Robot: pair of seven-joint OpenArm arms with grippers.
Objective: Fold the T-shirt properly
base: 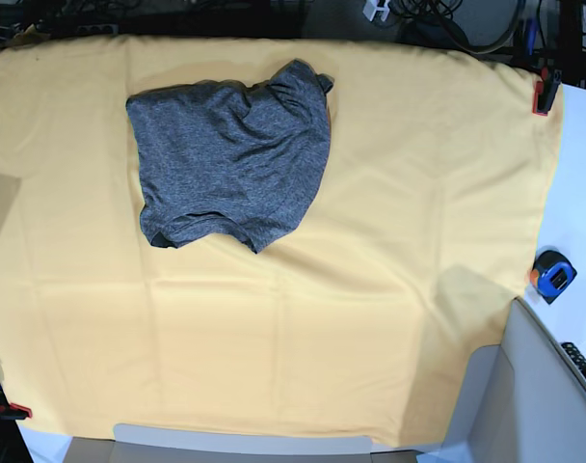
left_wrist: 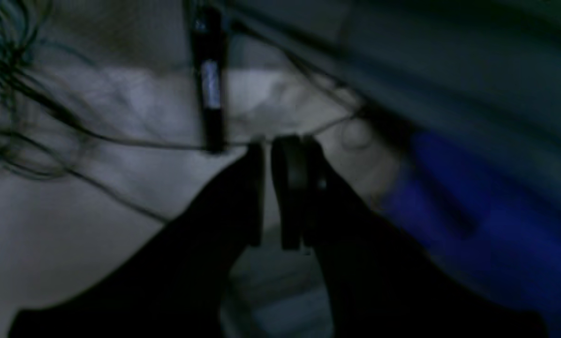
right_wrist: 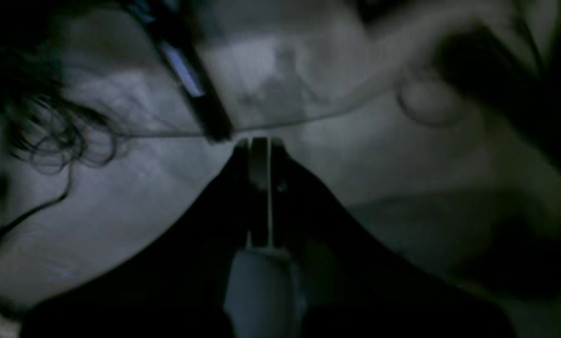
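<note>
The heather-grey T-shirt [base: 233, 159] lies bunched in a rough, crumpled rectangle on the yellow-orange cloth sheet [base: 370, 289], toward the back left in the base view. Neither gripper shows in the base view. In the dark, blurred left wrist view, my left gripper [left_wrist: 267, 143] has its jaws almost touching and holds nothing. In the right wrist view, my right gripper [right_wrist: 259, 141] has its jaws pressed together and is empty. Both wrist views look at a pale surface with cables, and the shirt is not in them.
A blue-and-orange tape measure [base: 553, 274] sits off the sheet's right edge. Red clamps hold the sheet at the back right [base: 542, 96] and front left [base: 13, 410]. Grey robot housing [base: 524, 405] fills the front right. Cables [base: 447, 24] lie behind the table.
</note>
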